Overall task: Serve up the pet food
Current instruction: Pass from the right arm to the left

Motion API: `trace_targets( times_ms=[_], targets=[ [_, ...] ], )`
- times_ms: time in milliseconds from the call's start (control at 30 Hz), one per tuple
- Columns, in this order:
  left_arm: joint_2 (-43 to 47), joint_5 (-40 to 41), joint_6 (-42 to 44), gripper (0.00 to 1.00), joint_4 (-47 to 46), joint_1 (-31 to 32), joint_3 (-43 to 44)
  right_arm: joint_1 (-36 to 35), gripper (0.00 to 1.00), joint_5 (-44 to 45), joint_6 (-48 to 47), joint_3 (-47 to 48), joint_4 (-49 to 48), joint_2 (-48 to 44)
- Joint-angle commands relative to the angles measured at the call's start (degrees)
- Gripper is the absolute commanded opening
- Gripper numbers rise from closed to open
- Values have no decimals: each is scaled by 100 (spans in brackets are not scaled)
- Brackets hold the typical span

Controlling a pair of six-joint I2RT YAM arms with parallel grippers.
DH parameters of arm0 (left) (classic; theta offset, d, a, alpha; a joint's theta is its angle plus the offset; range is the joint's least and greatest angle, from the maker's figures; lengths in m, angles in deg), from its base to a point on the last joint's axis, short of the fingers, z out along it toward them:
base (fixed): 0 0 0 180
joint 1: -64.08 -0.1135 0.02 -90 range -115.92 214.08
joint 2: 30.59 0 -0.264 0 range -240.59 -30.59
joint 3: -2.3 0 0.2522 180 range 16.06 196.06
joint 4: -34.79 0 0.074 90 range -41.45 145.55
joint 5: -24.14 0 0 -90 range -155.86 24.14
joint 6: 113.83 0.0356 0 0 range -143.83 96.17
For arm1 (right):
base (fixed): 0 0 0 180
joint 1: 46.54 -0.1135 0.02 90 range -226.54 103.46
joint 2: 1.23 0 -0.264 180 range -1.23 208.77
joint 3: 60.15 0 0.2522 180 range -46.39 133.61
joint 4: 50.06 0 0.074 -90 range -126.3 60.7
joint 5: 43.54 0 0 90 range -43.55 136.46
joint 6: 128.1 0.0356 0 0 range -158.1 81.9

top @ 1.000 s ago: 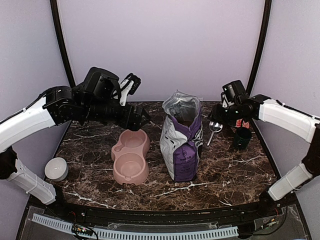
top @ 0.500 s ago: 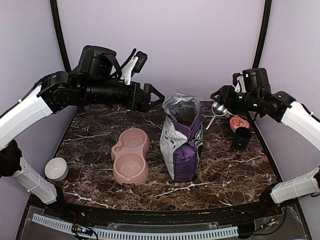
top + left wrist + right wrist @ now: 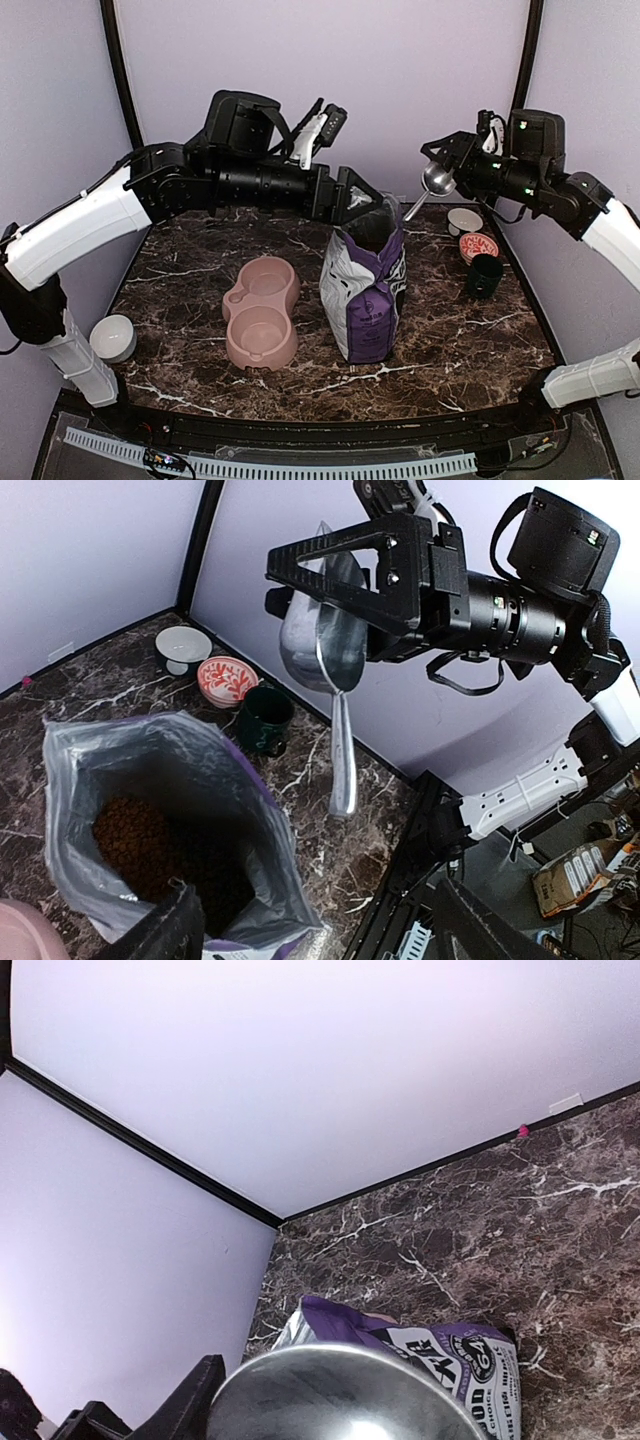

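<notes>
Up at the far side, the left gripper (image 3: 362,198) hangs open by the bag (image 3: 365,300) while the right gripper (image 3: 446,162) clamps the scoop (image 3: 437,180); left wrist: pet food (image 3: 135,845) deep inside; right wrist: scoop above the floppy bag, which it could snag and tip.

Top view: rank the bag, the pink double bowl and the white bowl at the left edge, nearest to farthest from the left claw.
1. Bag, just below the left claw.
2. Pink double bowl, centre-left of the table.
3. White bowl, near-left edge.
</notes>
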Motion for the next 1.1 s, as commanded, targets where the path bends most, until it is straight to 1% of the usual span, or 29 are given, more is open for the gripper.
trace_targets(
  times_ms=[0,333,433,600,667,733,1000,1033,1067],
  targets=[
    [-198,-482,-130,80,-523,52,288,-189,0,-146,191,271,-463,-87],
    [-645,-957,-283,79,-966,66,458,-707,0,-5,347,323,-700,-101],
    [-726,-1021,-336,75,-1019,71,456,-880,0,54,419,258,-794,-105],
    [-808,-1099,-403,63,-1061,113,419,-1147,0,245,502,123,-934,-167],
    [-829,-1130,-433,57,-1076,123,365,-1229,0,310,524,61,-989,-209],
    [-839,-1170,-468,49,-1127,132,299,-1280,0,370,552,17,-1009,-222],
    [-848,-1099,-517,5,-1238,132,149,-1349,0,528,569,-173,-1138,-281],
    [-843,-1060,-516,0,-1226,131,138,-1347,0,551,562,-194,-1135,-289],
    [-839,-1042,-524,0,-1219,130,123,-1354,0,562,550,-216,-1137,-292]
  ],
)
